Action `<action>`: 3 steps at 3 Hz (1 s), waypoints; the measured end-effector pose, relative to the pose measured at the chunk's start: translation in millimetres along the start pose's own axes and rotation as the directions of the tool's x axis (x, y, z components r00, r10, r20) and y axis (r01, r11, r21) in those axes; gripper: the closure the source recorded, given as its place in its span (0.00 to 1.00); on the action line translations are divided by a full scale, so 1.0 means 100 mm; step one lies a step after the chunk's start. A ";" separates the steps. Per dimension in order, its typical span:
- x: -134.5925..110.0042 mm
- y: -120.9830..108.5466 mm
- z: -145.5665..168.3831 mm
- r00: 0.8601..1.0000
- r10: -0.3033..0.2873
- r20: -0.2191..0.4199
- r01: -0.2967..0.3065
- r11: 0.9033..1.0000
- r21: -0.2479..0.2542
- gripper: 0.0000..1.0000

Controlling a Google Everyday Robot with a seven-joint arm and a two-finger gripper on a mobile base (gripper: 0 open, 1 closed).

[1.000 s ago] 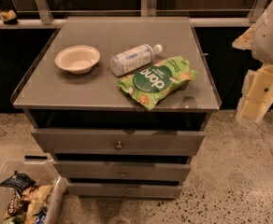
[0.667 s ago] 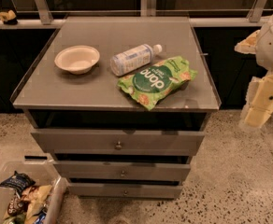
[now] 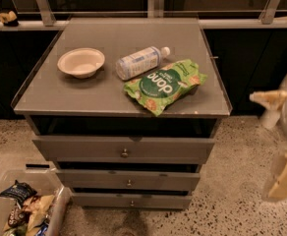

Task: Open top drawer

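Note:
The top drawer (image 3: 84,148) is the widest grey front of three, just under the tabletop, with a small round metal knob (image 3: 125,153) at its centre. A dark gap runs between its upper edge and the tabletop, and no interior shows. My gripper (image 3: 277,139) hangs at the far right edge of the view, well to the right of the cabinet and about level with the drawer fronts. Its two cream fingers (image 3: 283,177) stand wide apart with nothing between them. It touches nothing.
On the cabinet top (image 3: 45,100) lie a white bowl (image 3: 81,62), a plastic bottle (image 3: 140,62) on its side and a green snack bag (image 3: 164,84). Two narrower drawers (image 3: 129,180) sit below. A clear bin of snacks (image 3: 23,208) stands on the floor at lower left.
My gripper has drifted right and downward, farther toward the frame's edge. The drawers and the items on top have not moved.

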State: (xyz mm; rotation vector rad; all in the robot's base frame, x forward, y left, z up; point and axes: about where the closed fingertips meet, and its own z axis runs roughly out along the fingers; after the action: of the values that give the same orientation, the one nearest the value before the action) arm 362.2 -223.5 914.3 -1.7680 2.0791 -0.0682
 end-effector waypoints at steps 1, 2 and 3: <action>0.37 0.52 0.38 0.998 0.025 0.054 -0.025 1.000 -0.016 0.00; 0.81 1.15 0.84 0.985 0.109 0.132 -0.101 0.993 -0.064 0.00; 0.86 1.35 0.96 0.986 0.077 0.151 -0.065 0.994 -0.085 0.00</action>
State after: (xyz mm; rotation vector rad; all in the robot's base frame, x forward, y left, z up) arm 258.7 -257.9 763.1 -1.6851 2.0564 0.1694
